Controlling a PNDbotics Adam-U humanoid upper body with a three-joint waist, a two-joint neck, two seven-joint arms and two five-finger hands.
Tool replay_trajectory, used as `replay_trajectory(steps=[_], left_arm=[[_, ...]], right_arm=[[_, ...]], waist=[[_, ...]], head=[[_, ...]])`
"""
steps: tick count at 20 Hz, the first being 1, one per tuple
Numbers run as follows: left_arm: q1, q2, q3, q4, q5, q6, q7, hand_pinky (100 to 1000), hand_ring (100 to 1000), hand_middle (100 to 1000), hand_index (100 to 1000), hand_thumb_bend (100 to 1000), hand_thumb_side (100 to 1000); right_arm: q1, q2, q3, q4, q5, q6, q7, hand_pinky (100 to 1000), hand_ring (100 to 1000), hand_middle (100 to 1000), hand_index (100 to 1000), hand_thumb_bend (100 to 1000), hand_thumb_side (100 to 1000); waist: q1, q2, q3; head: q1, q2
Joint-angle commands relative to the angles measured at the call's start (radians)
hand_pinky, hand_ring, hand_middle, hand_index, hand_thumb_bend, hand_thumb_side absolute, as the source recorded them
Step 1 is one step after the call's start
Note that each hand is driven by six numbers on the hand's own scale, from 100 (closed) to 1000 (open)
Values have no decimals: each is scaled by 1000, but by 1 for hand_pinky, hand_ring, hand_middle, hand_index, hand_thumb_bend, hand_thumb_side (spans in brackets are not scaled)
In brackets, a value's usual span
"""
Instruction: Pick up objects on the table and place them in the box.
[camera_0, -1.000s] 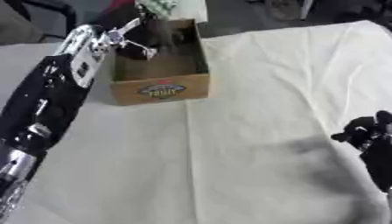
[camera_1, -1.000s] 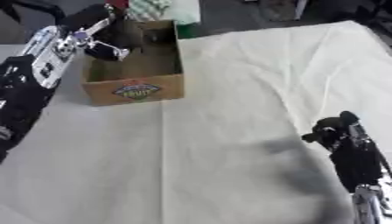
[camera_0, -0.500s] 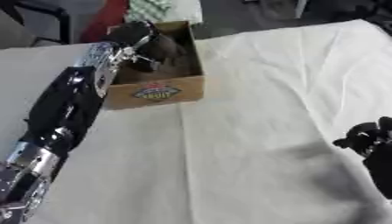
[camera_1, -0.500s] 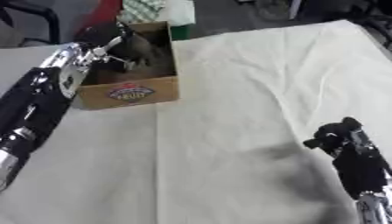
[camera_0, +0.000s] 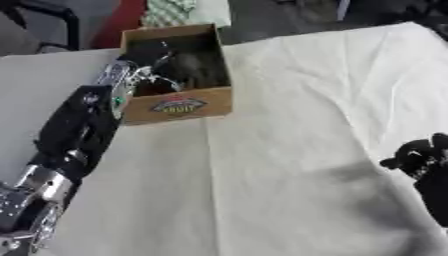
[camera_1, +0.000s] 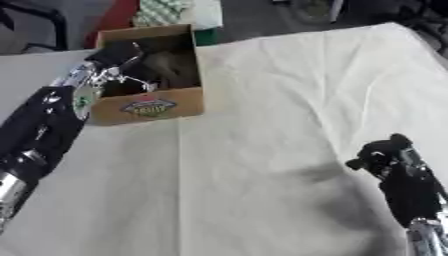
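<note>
Step in hand: the left hand (camera_0: 147, 56) is reaching over the near-left rim of the cardboard box (camera_0: 179, 106), so the placing part of the task looks to be under way, judging by the hand being down inside the opening.

Left hand state: it is sitting low in the box, among dark shapes; whether its fingers are curling round anything or hanging loose cannot be told from either view.

Box contents: something dark and greyish (camera_0: 194, 67) is lying in the box, just beside the hand; what it is cannot be made out.

Box position: it is standing on the far-left part of the table, its labelled front wall facing the robot, on the white cloth (camera_0: 289, 115).

Task's things on the table: none is showing on the cloth in front of the robot; the only candidate is whatever is lying in the box.

Right hand: the right hand (camera_1: 378, 152) is idling near the lower right edge, well apart from the box, with its fingers curling inward and holding nothing.

Next move, as a judgement: if anything is in the left hand, it is calling for letting go inside the walls and then lifting straight up, clear of the rim, so the arm is not dragging the box along.

Risk: the forearm is lying close to the left wall, so a sideways pull could be tipping or sliding the box.
</note>
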Motion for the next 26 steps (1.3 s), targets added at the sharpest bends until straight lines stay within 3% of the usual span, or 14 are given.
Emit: replay_trajectory(steps=[1,3,4,5,8,14,20,22,25,26], left_arm=[[-25,32,16,-33,20,17,4,843,846,835,833,389,665],[-22,38,18,-43,28,34,18,862,864,857,844,433,720],[-20,41,18,-48,32,40,23,866,867,862,846,381,753],[-19,47,19,-53,38,43,23,870,870,867,849,470,759],[-18,68,19,-71,55,34,-5,886,883,888,861,532,801],[-15,115,28,-123,93,0,-99,888,883,897,867,573,819],[36,188,40,-309,281,-23,-140,867,847,858,846,428,721],[77,219,49,-406,400,-12,-138,861,832,843,838,371,707],[153,252,67,-549,599,25,-136,844,787,801,810,191,694],[191,259,79,-605,682,41,-131,841,781,797,807,175,698]], right_arm=[[-11,-9,-5,-9,5,-4,3,608,471,491,588,100,796],[-11,-9,-6,-9,5,-4,3,608,471,491,588,100,795],[-12,-9,-7,-9,5,-5,3,608,471,491,588,100,803],[-11,-9,-8,-8,5,-5,2,608,471,491,588,100,795],[-10,-10,-10,-8,5,-6,1,609,471,491,588,100,796],[-8,-12,-14,-8,6,-7,0,609,471,491,588,100,792],[-5,-14,-24,-7,6,-10,-7,609,470,491,589,100,789],[-4,-17,-27,-7,5,-11,-10,609,470,491,589,100,790],[-4,-17,-31,-8,5,-12,-14,609,471,491,589,100,786],[-4,-17,-32,-9,4,-12,-14,609,471,491,589,100,786]], waist=[[-4,-16,3],[-5,-16,5],[-6,-16,5],[-6,-17,7],[-7,-18,12],[-9,-21,25],[-14,-23,49],[-16,-23,61],[-19,-23,79],[-20,-24,86]], head=[[-3,-11],[-4,-11],[-5,-12],[-7,-12],[-12,-11],[-23,-11],[-42,-15],[-51,-14],[-59,-14],[-62,-14]])
